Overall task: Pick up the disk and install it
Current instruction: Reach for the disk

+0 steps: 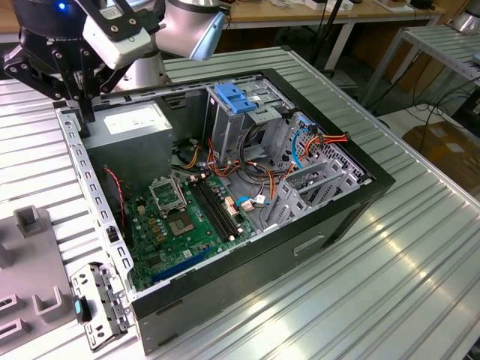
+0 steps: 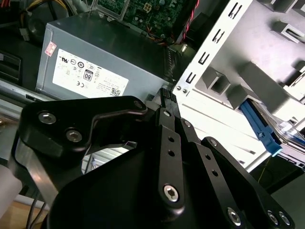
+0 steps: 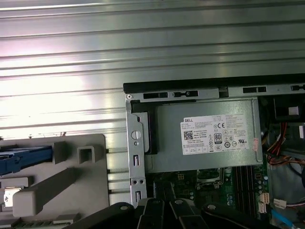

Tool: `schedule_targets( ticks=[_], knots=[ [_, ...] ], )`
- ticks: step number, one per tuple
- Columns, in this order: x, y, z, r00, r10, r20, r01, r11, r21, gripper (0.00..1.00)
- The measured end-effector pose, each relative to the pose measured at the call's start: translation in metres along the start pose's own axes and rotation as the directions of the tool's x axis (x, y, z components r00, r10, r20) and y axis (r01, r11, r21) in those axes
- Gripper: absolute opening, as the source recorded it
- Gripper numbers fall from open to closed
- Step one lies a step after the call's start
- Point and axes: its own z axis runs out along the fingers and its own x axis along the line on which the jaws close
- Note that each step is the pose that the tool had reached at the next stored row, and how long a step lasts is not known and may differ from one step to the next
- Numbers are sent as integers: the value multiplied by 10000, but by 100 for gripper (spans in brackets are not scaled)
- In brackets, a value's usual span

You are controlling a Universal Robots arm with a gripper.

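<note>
The disk shows as a blue plastic rail (image 3: 25, 158) lying on the grey fixture (image 3: 71, 186) beside the computer case; the picture's edge cuts off the rest of it. In the second wrist view the same blue rail (image 2: 260, 127) lies past the case's perforated side wall (image 2: 214, 52). My black gripper (image 1: 81, 103) hangs over the case's corner by the power supply (image 1: 132, 124), apart from the disk. Its fingers (image 2: 167, 125) stand together with nothing between them.
The open case (image 1: 315, 240) holds a green motherboard (image 1: 180, 225), a metal cage with a light-blue top (image 1: 236, 101) and loose cables. A perforated metal bracket with a blue clip (image 1: 101, 307) lies by the case's near corner. The ribbed metal table (image 1: 390, 292) surrounds the case.
</note>
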Motion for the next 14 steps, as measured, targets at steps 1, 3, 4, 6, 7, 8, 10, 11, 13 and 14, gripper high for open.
schedule_targets(
  ticks=[1, 3, 4, 6, 7, 8, 10, 11, 13, 14],
  knots=[
    [7, -1, 0, 10000, 0, 0, 0, 10000, 0, 11],
    [21, -2, 0, 10000, 0, -1, 0, 10000, 0, 11],
    [29, -2, 0, 10000, 0, -2, 0, 10000, 0, 11],
    [42, -3, -1, 10000, -1, -2, 1, 10000, 0, 11],
    [50, -4, -1, 10000, 0, -3, 0, 10000, 0, 11],
    [57, -4, -1, 10000, 0, -2, 0, 10000, 0, 11],
    [79, -6, -1, 10000, -1, -3, 1, 10000, 0, 11],
    [85, -7, -2, 10000, 0, -5, 0, 10000, 0, 11],
    [96, -7, -2, 10000, 0, -7, 0, 10000, 0, 11],
    [102, -8, -2, 10000, 0, -8, 0, 10000, 1, 11]
  ],
)
